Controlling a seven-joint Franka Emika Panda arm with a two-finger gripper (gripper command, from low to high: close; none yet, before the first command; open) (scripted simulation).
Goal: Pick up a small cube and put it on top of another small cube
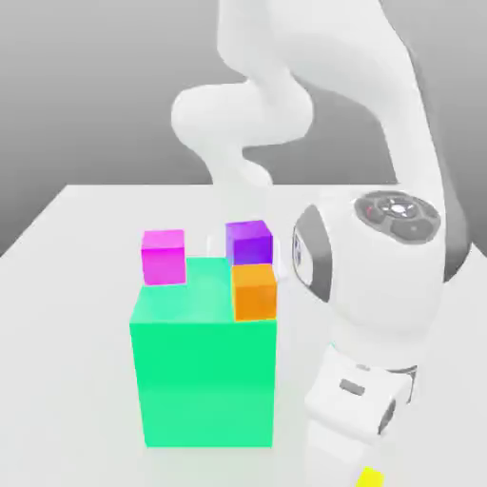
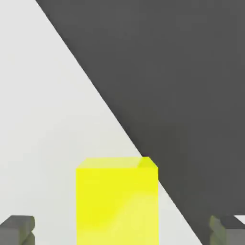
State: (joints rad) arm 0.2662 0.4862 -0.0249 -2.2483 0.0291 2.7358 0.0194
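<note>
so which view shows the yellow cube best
The hand view: the yellow cube sits large and central, its top and one side face visible, between the open jaws' fingertips. The exterior view shows just a yellow corner at the picture's lower edge, below the arm's hand.

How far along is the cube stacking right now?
Nothing is stacked yet. The pincer is open, one finger on each side of the yellow cube, which sits on the table near its edge. Left: close, lift, and set it on another small cube.
</note>
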